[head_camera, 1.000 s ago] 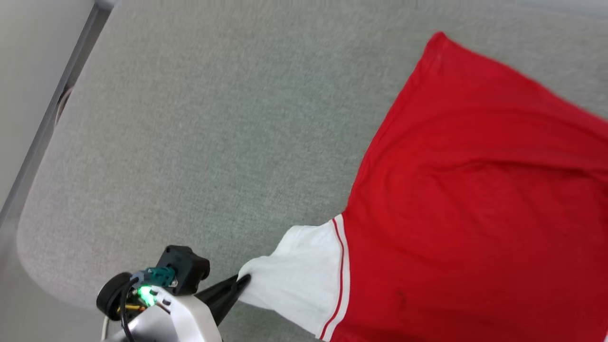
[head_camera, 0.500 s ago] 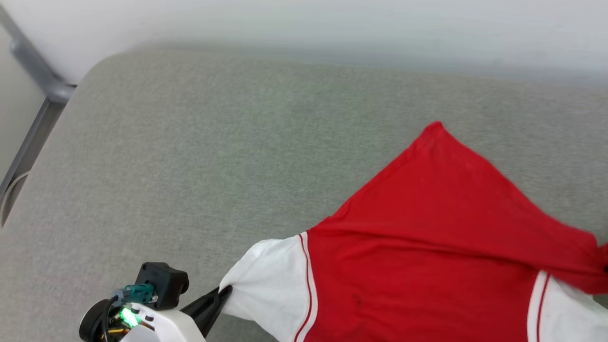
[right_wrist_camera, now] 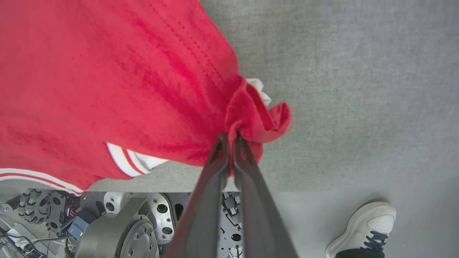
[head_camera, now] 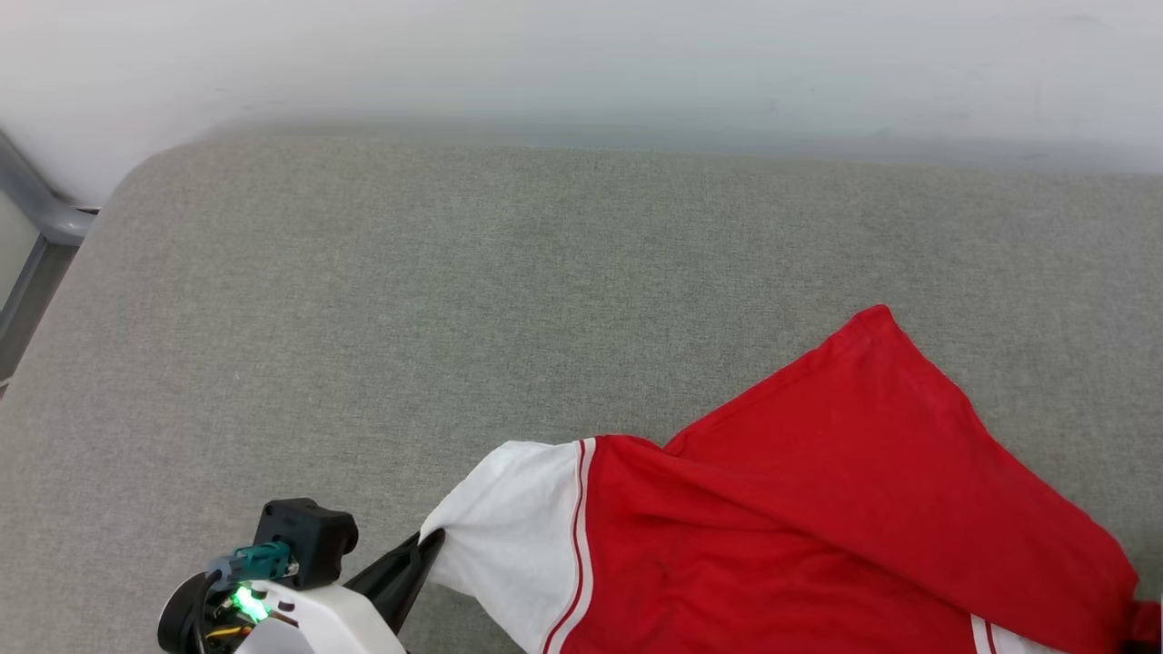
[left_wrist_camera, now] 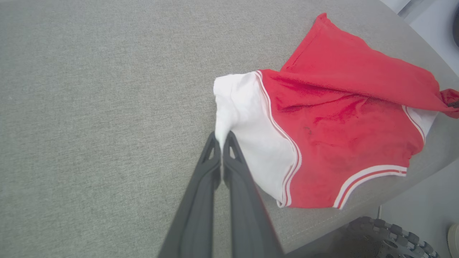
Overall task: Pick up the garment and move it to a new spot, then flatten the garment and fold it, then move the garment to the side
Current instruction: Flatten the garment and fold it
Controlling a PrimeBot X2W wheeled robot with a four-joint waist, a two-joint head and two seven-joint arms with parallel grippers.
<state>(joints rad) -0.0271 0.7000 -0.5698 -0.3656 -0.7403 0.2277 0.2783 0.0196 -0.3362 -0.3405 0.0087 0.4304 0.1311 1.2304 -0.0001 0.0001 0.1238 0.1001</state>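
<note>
garment (head_camera: 818, 527) on grey cushion (head_camera: 454, 300), left jaws pinching white sleeve (left_wrist_camera: 251, 136), right jaws pinching red corner (right_wrist_camera: 261, 118) (bunched)

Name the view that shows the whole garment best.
Left wrist view: the garment appears nearly whole, sleeve to sleeve. The head view crops its near edge; the right wrist view gives a close-up of red cloth bunched in the right tool.

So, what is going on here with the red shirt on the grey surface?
The robot holds a red jersey shirt with white short sleeves in both grippers. The left gripper is shut on the edge of one white sleeve; the right gripper is shut on a bunched red part at the other side. The shirt lies creased on the grey fabric surface, partly folded over itself.
</note>
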